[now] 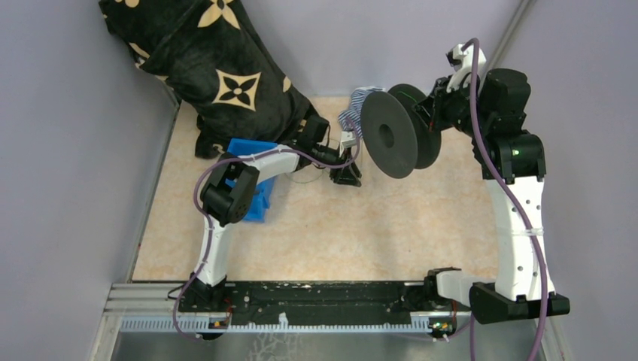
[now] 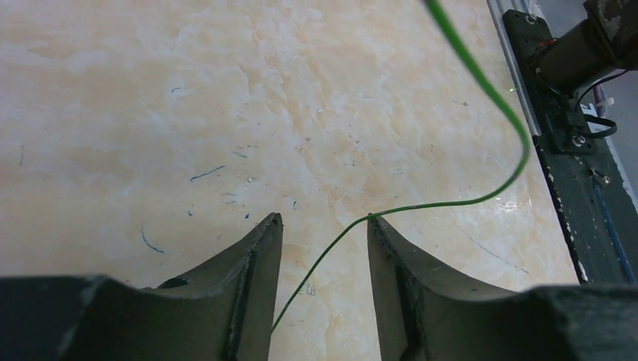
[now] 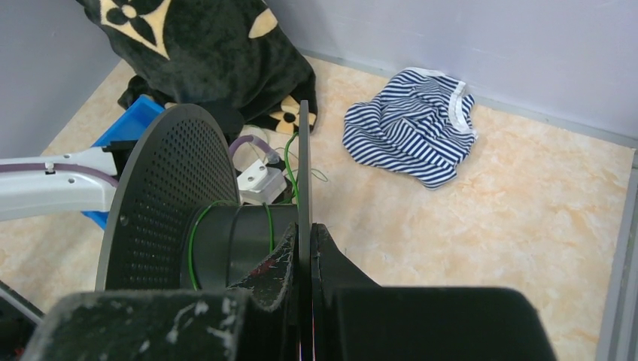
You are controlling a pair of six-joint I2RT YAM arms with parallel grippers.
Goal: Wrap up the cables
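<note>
Right gripper clamps the black spool's flange, spool lifted off the table. Left gripper parted, cables running loose between my fingers; few green turns on hub.

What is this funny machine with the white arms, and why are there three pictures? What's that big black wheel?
It is a robot with two arms. One picture comes from a camera up above, looking down at both arms. The other two come from little cameras on the wrists, so you see each arm's own fingers.

The right gripper pinches the edge of a black spool, the wheel you asked about, and holds it up in the air. A few turns of thin green cable already go around its middle. The left gripper is open, with the cable running between its fingers.

On the table lie a striped shirt, a black flowered blanket and a blue bin.
</note>
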